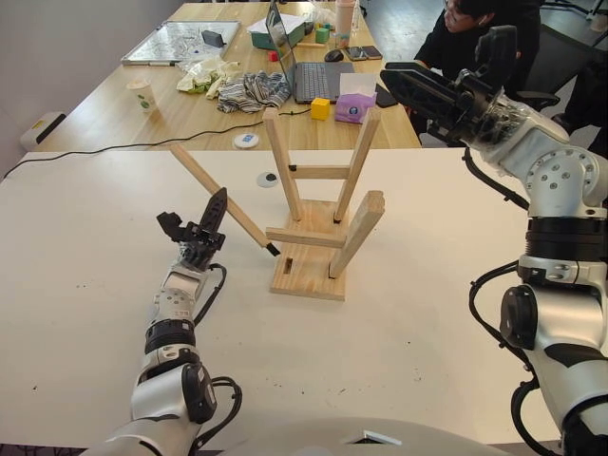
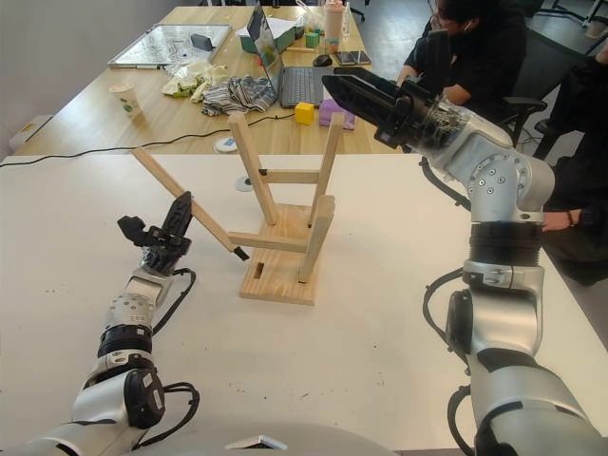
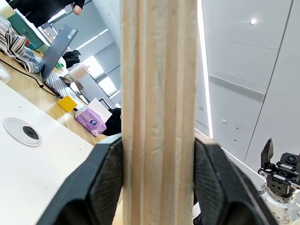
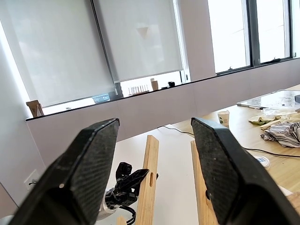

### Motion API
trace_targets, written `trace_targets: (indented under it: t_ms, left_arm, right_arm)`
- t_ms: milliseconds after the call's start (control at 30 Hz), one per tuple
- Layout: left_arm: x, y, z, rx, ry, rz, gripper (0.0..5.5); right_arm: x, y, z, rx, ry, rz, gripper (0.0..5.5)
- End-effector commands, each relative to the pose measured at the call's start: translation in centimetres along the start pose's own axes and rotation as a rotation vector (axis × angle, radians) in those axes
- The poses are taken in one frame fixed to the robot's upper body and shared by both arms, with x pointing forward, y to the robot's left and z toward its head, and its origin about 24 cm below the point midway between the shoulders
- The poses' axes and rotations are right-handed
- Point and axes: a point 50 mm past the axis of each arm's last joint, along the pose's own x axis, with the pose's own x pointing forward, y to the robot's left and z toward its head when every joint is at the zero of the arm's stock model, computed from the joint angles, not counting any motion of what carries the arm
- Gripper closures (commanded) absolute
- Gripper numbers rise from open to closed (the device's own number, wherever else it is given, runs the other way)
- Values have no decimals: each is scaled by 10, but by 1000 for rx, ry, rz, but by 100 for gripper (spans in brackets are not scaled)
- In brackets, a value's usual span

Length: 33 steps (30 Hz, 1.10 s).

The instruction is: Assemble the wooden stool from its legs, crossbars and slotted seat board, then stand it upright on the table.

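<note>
The slotted seat board [image 1: 309, 271] lies flat on the white table with three legs standing in it. Two of them [image 1: 283, 161] [image 1: 357, 161] are joined by a crossbar [image 1: 320, 172]; a second crossbar [image 1: 304, 237] runs to the nearer, leaning leg [image 1: 357, 233]. My left gripper [image 1: 195, 231] is shut on a loose wooden leg [image 3: 158, 112] that slants from upper left down toward the seat board, its dark tip [image 1: 273, 250] just left of the board. My right gripper [image 1: 427, 90] hangs open above and to the right of the stool, holding nothing.
The white table [image 1: 85, 285] has a round grommet [image 1: 267, 179] behind the stool. Beyond lies a wooden table [image 1: 104, 114] with a laptop [image 1: 299, 57], cloths, a paper cup, a yellow block and a purple box. A black cable runs along the table's far edge.
</note>
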Motion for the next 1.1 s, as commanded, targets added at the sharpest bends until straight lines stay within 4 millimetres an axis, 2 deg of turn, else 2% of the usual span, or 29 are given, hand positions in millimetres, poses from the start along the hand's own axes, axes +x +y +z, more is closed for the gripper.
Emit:
trace_targets:
  t_ms: [33,267,400,533,633,700,800,900,967,1100]
  left_arm:
    - [-2,3,-11,-15,27,5,347]
    - [-17,13,-15,-2,45,54,347]
    - [-19,15,-18,-8,66,48,347]
    - [-21,11,-36,32,201,-4,348]
    - [-37,10,-46,100,377,-31,349]
    - [-49,10,-42,146,464,-37,349]
    - [-63,9,-22,276,602,-55,349]
    - [-73,5,-10,397,766,-103,349]
    - [-74,2,-3,461,857,-143,349]
    - [-60,-6,4,525,933,-233,349]
  right_arm:
    - [8,2,1,-15,10,28,268]
    - [11,0,-1,-17,43,49,268]
    - [12,-1,-3,-13,49,52,268]
    - [12,-2,-4,-15,54,52,268]
    - [11,-4,-3,-20,53,46,268]
    - [10,-4,-3,-26,52,41,268]
    - [7,-5,-4,-30,48,33,268]
    - [4,-5,-5,-33,45,22,268]
    - [3,-5,-6,-34,45,17,268]
    - [-2,-4,-8,-40,44,3,268]
